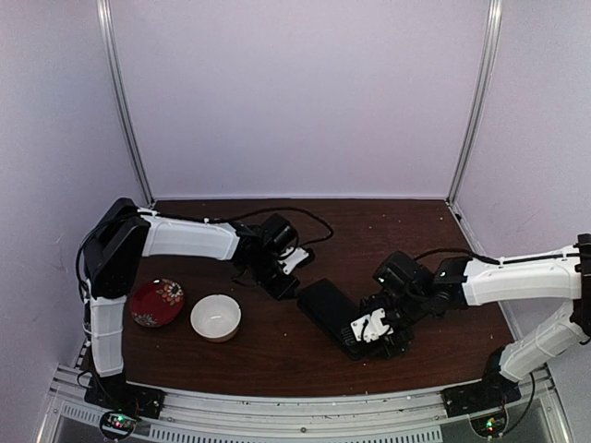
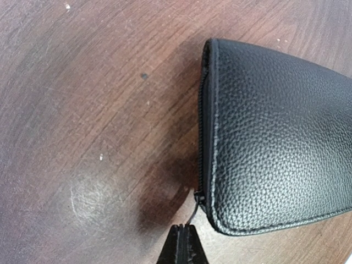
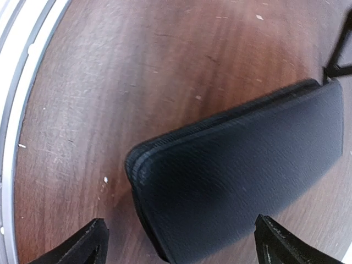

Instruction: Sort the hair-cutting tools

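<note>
Only the overhead view takes in the whole cell: pale lilac walls (image 1: pixel 295 92), and a dark brown wooden table (image 1: pixel 277 365) filling the lower half of the frame. The left arm (image 1: pixel 185 238) reaches in from the left edge to the centre, the right arm (image 1: pixel 517 277) from the right edge. A black rectangular pouch (image 1: pixel 323 309) lies slanted at the centre of the table, between them. At lower left sit a red patterned dish (image 1: pixel 156 303) and, just beside it on the right, a white bowl (image 1: pixel 215 317); neither wrist view shows them.

The left wrist view alone shows the pouch's pebbled grain, its zipper (image 2: pixel 204 137) running down the left side, and the speckled wood. The right wrist view shows the pouch blurred, with a pale metal rail (image 3: pixel 16 82) along the left edge.

The left gripper (image 2: pixel 184 247), at bottom centre of its view, is pinched tight on the thin zipper pull (image 2: pixel 193 206) at the pouch's lower corner. The right gripper (image 3: pixel 181 242) stands wide, its fingers (image 3: pixel 91 245) at lower left and lower right of its view, the pouch's near end between them; whether they touch it cannot be told. No view shows where the hair-cutting tools are.
</note>
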`<state>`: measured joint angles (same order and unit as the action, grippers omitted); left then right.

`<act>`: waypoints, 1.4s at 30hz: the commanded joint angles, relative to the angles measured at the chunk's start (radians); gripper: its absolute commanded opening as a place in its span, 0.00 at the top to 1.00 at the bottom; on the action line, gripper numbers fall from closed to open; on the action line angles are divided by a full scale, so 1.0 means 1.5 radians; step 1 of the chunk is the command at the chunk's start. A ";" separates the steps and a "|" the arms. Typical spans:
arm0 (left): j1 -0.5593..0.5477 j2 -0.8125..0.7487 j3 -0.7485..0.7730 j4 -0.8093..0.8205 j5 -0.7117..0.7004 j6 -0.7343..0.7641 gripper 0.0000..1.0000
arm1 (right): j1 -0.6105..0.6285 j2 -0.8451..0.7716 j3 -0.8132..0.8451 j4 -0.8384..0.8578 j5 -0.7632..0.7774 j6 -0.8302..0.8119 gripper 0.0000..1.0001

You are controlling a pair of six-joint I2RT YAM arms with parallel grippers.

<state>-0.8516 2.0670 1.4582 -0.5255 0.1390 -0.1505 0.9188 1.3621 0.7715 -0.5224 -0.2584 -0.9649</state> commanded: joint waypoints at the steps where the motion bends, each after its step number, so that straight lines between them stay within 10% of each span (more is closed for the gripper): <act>1: 0.010 0.016 0.018 -0.008 -0.004 0.011 1.00 | 0.051 0.029 -0.021 0.057 0.057 -0.049 0.05; 8: 0.010 0.014 0.013 -0.009 0.014 0.005 1.00 | 0.109 0.123 -0.052 0.216 0.216 -0.040 0.11; 14: 0.009 -0.021 -0.026 -0.028 -0.014 -0.030 1.00 | 0.115 0.258 0.038 0.119 0.263 0.051 0.44; 29: -0.046 -0.132 -0.124 -0.008 -0.094 -0.125 1.00 | 0.108 0.282 0.099 0.014 0.205 0.135 0.49; 42: -0.025 -0.096 -0.044 0.029 -0.073 0.027 0.64 | 0.103 0.073 -0.079 -0.026 0.256 0.018 0.44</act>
<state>-0.8890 1.8767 1.3636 -0.5457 -0.0139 -0.2173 1.0866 1.5215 0.7662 -0.4046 0.0830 -0.8764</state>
